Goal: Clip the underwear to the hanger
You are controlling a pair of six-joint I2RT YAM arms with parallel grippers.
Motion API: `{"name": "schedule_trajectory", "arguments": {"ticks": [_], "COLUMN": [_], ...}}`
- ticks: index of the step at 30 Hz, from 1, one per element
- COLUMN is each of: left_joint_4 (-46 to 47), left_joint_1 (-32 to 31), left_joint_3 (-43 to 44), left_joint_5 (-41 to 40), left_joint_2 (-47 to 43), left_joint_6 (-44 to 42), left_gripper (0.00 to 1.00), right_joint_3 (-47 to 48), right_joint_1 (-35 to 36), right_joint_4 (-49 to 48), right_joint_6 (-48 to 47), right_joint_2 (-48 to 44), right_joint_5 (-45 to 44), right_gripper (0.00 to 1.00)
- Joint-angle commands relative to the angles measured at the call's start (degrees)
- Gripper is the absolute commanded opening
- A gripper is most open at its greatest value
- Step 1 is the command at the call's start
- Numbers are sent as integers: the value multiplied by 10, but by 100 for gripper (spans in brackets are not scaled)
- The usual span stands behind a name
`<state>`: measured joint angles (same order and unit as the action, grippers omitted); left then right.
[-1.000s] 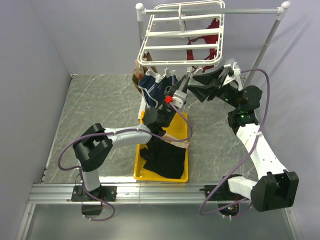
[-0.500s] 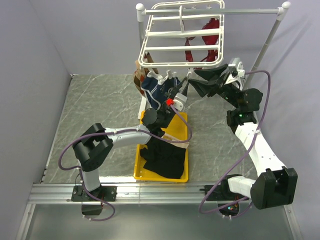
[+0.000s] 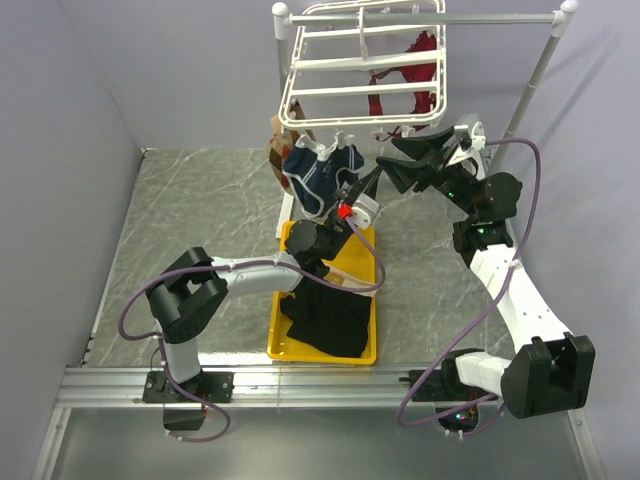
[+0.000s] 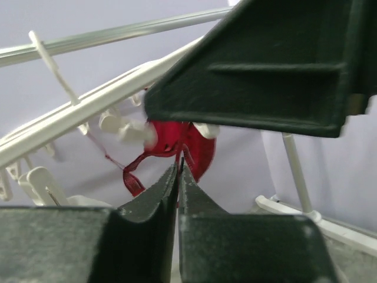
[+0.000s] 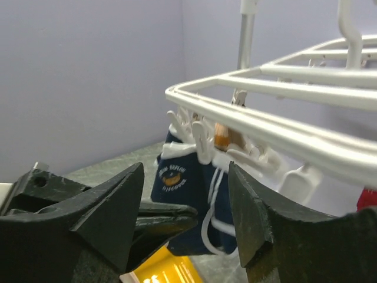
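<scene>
The underwear (image 3: 325, 315) lies mostly bunched in a yellow tray, black, its tan waistband toward the right rim. A strip of it runs up beneath my left arm. My left gripper (image 3: 372, 180) is raised under the hanger's (image 3: 360, 70) front edge. It is shut. My right gripper (image 3: 392, 158) stands open just right of it, its jaws either side of the left fingers (image 5: 171, 215). Small white clips (image 5: 200, 141) dangle from the hanger bar (image 5: 265, 127) above the right gripper (image 5: 185, 177).
A navy pair with white trim (image 3: 318, 175) hangs clipped at the hanger's front left, beside my left gripper. A red garment (image 3: 415, 75) hangs at the right of the hanger. The white pole stand (image 3: 535, 70) rises behind my right arm. The yellow tray (image 3: 275, 345) sits at centre.
The hanger has hardly moved. My right gripper rose toward its front edge. My left gripper shifted slightly right and stayed shut.
</scene>
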<state>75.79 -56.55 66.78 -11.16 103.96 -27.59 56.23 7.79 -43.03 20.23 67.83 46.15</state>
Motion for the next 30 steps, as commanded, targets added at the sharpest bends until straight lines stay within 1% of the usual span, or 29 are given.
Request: {"name": "schedule_trajectory", "arguments": {"ticks": [1, 3, 5, 8, 9, 11, 12, 14, 15, 16, 19, 24, 26, 30], "left_joint_4": [213, 213, 214, 212, 210, 209, 209, 215, 212, 207, 175, 176, 166, 150], "left_joint_1": [-5, -5, -5, -5, -5, -5, -5, -3, -1, 0, 10, 11, 12, 12], "left_joint_3": [-2, -2, -3, 0, 3, 14, 19, 30, 33, 38, 58, 82, 112, 156], "left_joint_5": [27, 26, 28, 24, 12, -6, -24, -34, -38, -47, -62, -55, -70, -74], "left_joint_2": [-3, -3, -4, -1, 0, 5, 7, 15, 18, 19, 25, 48, 67, 99], "left_joint_6": [-2, 0, 0, -4, -4, -2, -2, -3, -1, 3, 30, 43, 46, 50], "left_gripper": [7, 7, 7, 8, 16, 22, 27, 34, 39, 40, 43, 50, 50, 49], "right_joint_3": [12, -3, -16, -16, -10, -9, -8, -6, -2, -2, 12, 60, 71, 85], "right_joint_1": [4, 4, 4, 4, 4, 4, 3, -3, -8, -15, -43, -74, -90, -122], "right_joint_4": [28, 32, 12, 12, 13, 17, 20, 42, 44, 43, 37, 50, 61, 66], "right_joint_6": [-12, -12, -10, -2, 2, 7, 5, 0, 4, 13, 59, 82, 88, 106], "right_joint_2": [-9, -15, -22, -25, -26, -37, -42, -55, -59, -63, -67, -70, -72, -75], "right_joint_5": [-4, -4, -6, -9, -7, -9, -20, -39, -49, -54, -61, -70, -75, -86], "right_gripper": [67, 68, 68, 68, 68, 69, 69, 70, 70, 70, 70, 70, 71, 71]}}
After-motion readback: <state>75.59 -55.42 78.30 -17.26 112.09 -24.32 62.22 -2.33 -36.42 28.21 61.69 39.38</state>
